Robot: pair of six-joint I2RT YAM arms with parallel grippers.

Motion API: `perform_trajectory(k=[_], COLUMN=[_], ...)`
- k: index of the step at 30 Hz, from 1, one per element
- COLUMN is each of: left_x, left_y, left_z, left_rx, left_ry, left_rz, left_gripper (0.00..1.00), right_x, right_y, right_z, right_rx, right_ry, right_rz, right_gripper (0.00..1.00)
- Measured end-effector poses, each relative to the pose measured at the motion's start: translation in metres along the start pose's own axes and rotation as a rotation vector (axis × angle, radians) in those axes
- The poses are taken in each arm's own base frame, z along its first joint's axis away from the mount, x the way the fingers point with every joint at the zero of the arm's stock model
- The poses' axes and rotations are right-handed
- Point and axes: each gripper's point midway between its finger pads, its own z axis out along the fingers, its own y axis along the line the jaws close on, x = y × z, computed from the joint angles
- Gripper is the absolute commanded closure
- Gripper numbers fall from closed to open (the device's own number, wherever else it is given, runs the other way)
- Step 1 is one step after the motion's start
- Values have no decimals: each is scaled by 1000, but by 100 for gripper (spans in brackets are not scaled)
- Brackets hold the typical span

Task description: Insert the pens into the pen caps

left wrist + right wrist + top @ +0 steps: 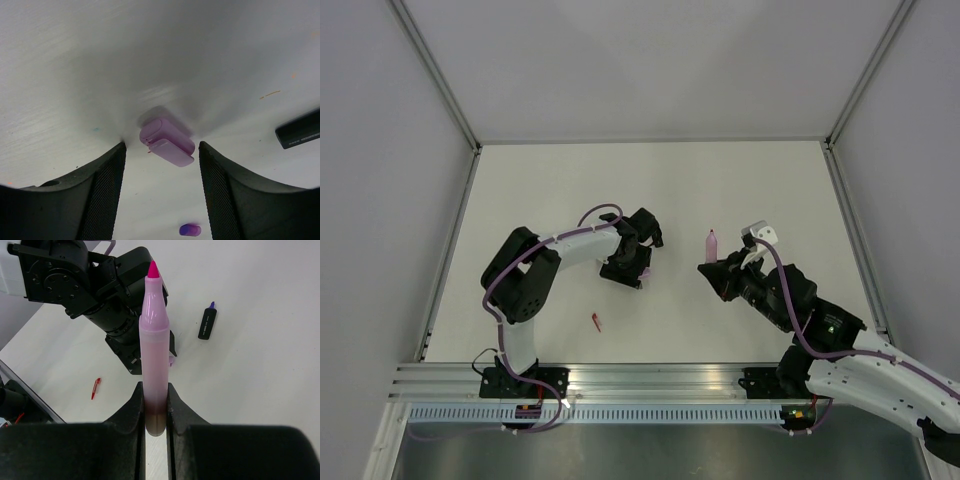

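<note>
Your right tool was clenched on the butt end of the short, thick pale pink marker. It held the marker upright with the bright pink tip uncovered and pointing away from the fingers. Your left tool was released, jaws spread wide, low over the stubby lilac plastic cap. That cap lay on its side on the white counter, between the fingers, and neither finger touched it.

The step in hand looked like picking up that cap. Next, you needed to lower the left tool, close on the cap's body and leave its open end free. After that, the marker, held well to the right of the cap, had to be lined up tip-first with the opening.

The cap held nothing. A dark stubby piece with a purple end lay near the cap. The thin red pen lay apart from the cap, toward the arm bases. I could not make out a red cap.
</note>
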Motion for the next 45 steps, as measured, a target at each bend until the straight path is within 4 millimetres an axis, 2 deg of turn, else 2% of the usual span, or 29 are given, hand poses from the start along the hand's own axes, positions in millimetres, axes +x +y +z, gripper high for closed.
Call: perform_trajectory(k=[6,12,18,23,36,41,44,45], left_x=[-2,-3,-9,-16,-16,-9,-7,-7], left_y=[1,3,5,11,10,4,2,3], left_z=[1,1,1,1,1,2,2,3], left_rx=[-2,-8,-18,-42,-46,-50,-51,-54], left_ry=[-8,-15,-45,-79,-66,-40,-31,-31], left_rz=[-3,-3,-3,0,-7,-11,-12,-12], left_gripper=[49,49,39,41,40,36,40,46], right_x=[4,3,2,2,2,2,2,2], right_y=[-1,-1,-1,0,0,-1,-1,-1], right_z=[2,2,2,1,1,1,2,2], right_rx=[5,5,3,2,2,3,3,3], right_ry=[14,13,9,6,6,7,8,8], right_rz=[-7,-8,-9,-8,-8,-9,-9,-9], right_gripper=[100,100,100,99,99,99,99,99])
